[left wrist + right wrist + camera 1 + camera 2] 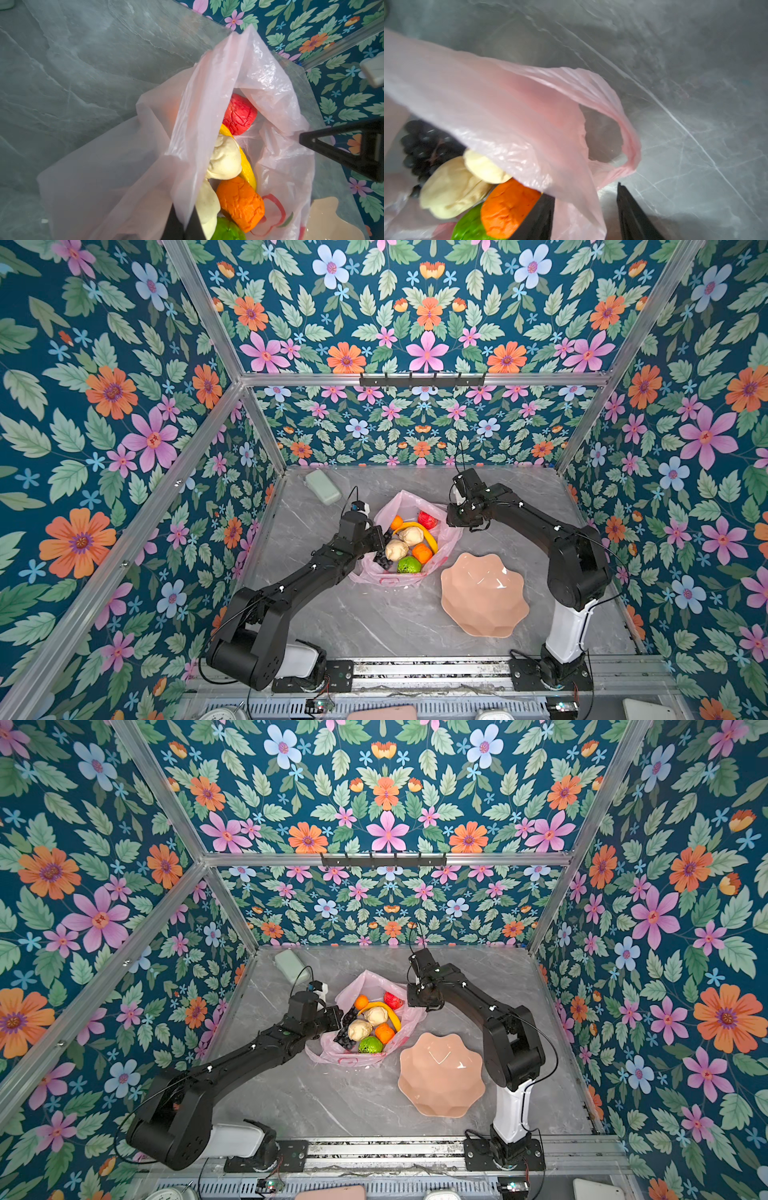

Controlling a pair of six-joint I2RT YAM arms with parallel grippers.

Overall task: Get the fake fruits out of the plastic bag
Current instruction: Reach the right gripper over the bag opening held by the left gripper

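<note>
Fruits (pixel 399 549) first, and count with me: eight pieces, all inside the one bag (pixel 405 501) in the middle of the grey table (pixel 374 614).

Sweep from your left. In the far back-left corner one pale green block (pixel 323 487) lies alone, well apart from everything else.

Next is your left claw (pixel 184 218). It's clamped tight on the bag's left rim, with a fold of pink film pinched between the fingers, plain in the left wrist view.

Into the bag now:
- one dark grape bunch (pixel 384 560) against the left wall
- two cream lumps (pixel 410 535) (pixel 396 549) touching in the middle
- one banana (pixel 430 541) curving behind them
- two oranges (pixel 397 522) (pixel 422 552), one at the back and one nearer you
- one green fruit (pixel 409 565) at the front
- one red apple (pixel 427 519) at the back right

One red-outlined print (pixel 274 209) with a green leaf shows on the film. Any lettering there is too small to read.

Your right claw (pixel 584 193) sits at the bag's back-right rim, close by the apple. Its jaws are apart and a fold of film hangs in the gap, not pinched. One loop handle (pixel 629 145) droops just beyond its tips.

Last on the right is one peach bowl (pixel 482 601) with a wavy rim, just beside the bag's right edge and nearer you. Its faceted inside is bare.
</note>
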